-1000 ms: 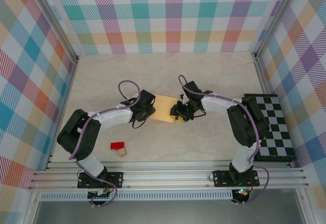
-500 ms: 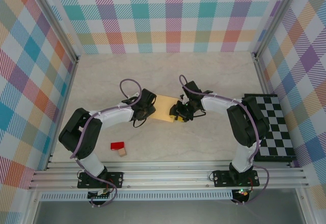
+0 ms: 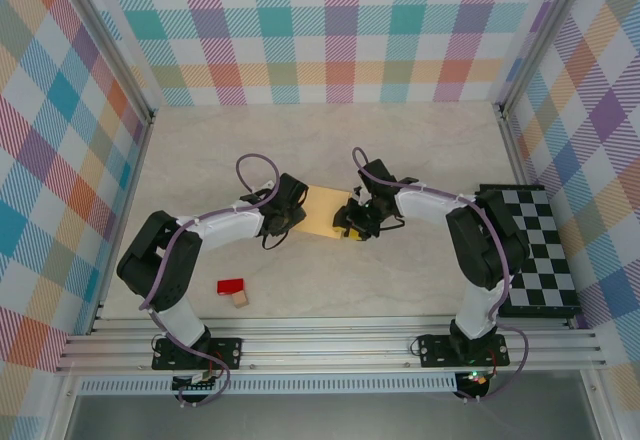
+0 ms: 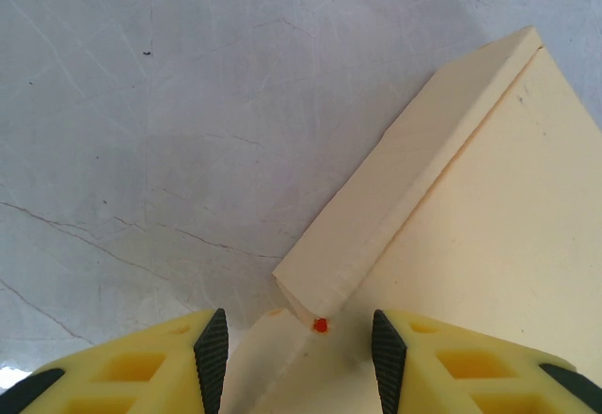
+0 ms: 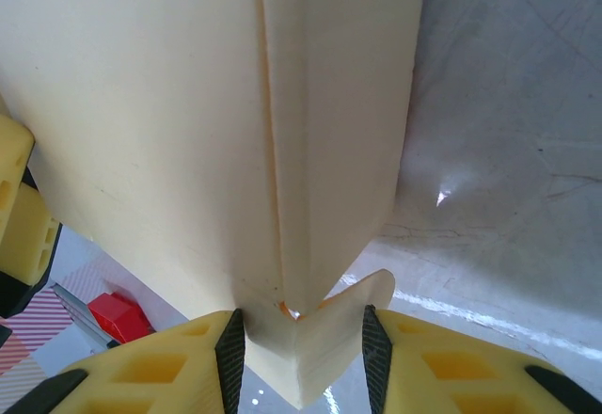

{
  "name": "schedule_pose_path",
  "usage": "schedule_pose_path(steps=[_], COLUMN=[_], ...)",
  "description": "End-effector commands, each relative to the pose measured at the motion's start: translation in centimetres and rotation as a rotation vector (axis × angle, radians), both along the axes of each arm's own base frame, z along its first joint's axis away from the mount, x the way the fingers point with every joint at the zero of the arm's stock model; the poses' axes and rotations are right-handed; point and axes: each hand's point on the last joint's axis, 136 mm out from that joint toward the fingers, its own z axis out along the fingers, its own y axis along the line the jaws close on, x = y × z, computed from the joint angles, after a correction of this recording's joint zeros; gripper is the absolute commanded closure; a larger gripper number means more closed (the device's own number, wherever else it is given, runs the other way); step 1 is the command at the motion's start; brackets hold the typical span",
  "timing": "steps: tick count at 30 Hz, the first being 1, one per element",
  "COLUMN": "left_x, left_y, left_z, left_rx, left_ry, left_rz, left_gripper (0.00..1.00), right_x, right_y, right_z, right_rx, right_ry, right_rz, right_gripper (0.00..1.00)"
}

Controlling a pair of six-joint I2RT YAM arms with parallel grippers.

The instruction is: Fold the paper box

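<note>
Change since a second ago: slight. My left arm's elbow and cable loop have drifted a touch to my right. The paper box (image 3: 325, 212) has stayed where it was, bridged between my two tools. Tools, two. Left gripper (image 3: 298, 218): jaws part-way apart around the box's near corner. In its wrist view the card lies between the black pads, a raised side wall runs away from the fingertips, and the flat top panel lies off to one side. Right gripper (image 3: 352, 222): jaws likewise part-way apart around the opposite end. In its wrist view a folded flap sits between its pads (image 5: 231, 358), and the seam of the box runs straight out ahead of the fingertips. Paper box, one: pale yellow card, folded into a low flat form, resting on the table (image 3: 330, 150) between both tools. Red block (image 3: 231, 286), one: well behind my left gripper, back toward that arm's base. Tan cube (image 3: 240, 300), one: just beside the red block, on its nearer side. Checkered mat (image 3: 540, 250), one: out past my right arm's elbow, well apart from the box.
</note>
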Motion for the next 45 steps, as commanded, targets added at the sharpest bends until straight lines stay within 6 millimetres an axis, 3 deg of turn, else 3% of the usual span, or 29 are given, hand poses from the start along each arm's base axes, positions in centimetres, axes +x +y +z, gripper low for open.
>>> schedule_pose_path(steps=[1, 5, 10, 20, 25, 31, 37, 45], left_x=[-2.1, -2.0, -2.1, -2.0, -1.9, -1.8, -1.6, -1.7], left_y=[2.2, 2.2, 2.1, 2.2, 2.3, 2.3, 2.2, 2.2], left_z=[-2.9, -2.7, -2.8, -2.8, -2.7, -2.5, -2.3, -2.5], left_rx=[0.126, 0.125, 0.123, 0.134, 0.150, 0.155, 0.151, 0.157], left_ry=[0.115, 0.113, 0.118, 0.122, 0.124, 0.124, 0.120, 0.127], left_rz=[-0.004, -0.001, -0.001, -0.006, -0.007, -0.010, -0.009, -0.008], left_gripper=[0.53, 0.53, 0.53, 0.53, 0.54, 0.54, 0.54, 0.54], right_x=[0.1, 0.4, 0.9, 1.8, 2.1, 2.4, 2.3, 2.2], right_y=[0.2, 0.9, 1.0, -0.8, -2.3, -2.9, -2.5, -1.7], right_z=[1.8, 2.1, 1.6, -0.6, -1.0, 0.3, 1.0, 0.0], right_rx=[0.021, 0.071, 0.056, -0.079, -0.183, -0.233, -0.203, -0.158], right_ry=[-0.024, -0.029, -0.040, -0.162, -0.205, -0.215, -0.210, -0.190], right_rz=[0.010, 0.001, 0.007, 0.079, 0.115, 0.131, 0.129, 0.123], right_gripper=[0.60, 0.68, 0.70, 0.83, 0.81, 0.76, 0.76, 0.79])
